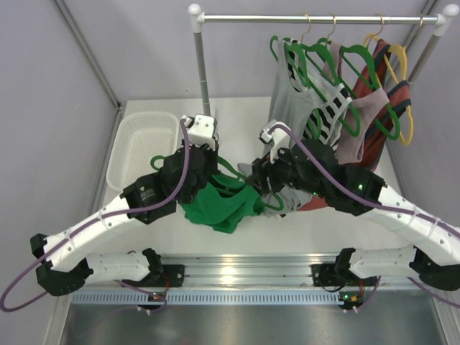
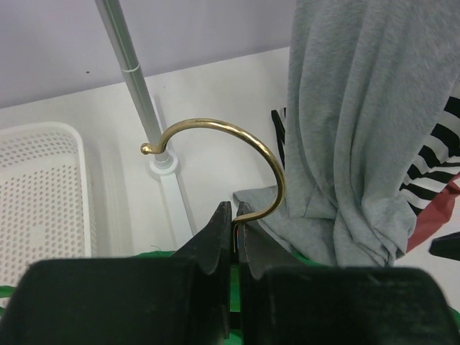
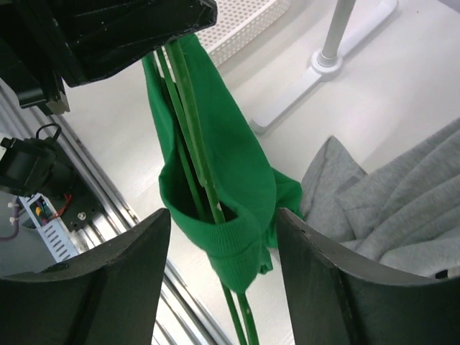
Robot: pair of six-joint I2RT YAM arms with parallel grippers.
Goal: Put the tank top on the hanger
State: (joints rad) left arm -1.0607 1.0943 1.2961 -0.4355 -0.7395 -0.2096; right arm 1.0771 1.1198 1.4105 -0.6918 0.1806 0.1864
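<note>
Over table [image 1: 237, 118], left gripper [image 2: 230, 215] pinches hanger [image 2: 208, 122]; tank top [image 3: 230, 165] faces spread right gripper [image 3: 223, 233].

The tank top [image 1: 215, 205] hangs over the table [image 1: 237, 118], basket [image 1: 140, 147] to its left, clothes rail [image 1: 316, 19] behind

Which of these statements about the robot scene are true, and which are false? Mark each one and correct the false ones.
1. The left arm's jaws are shut on the hanger just below its brass hook. True.
2. The right arm's jaws are shut on the tank top. False: they stand open, one on either side of it.
3. The grey top lies in the white basket. False: it hangs from the rail.
4. Part of the hanger runs inside the tank top. True.
</note>
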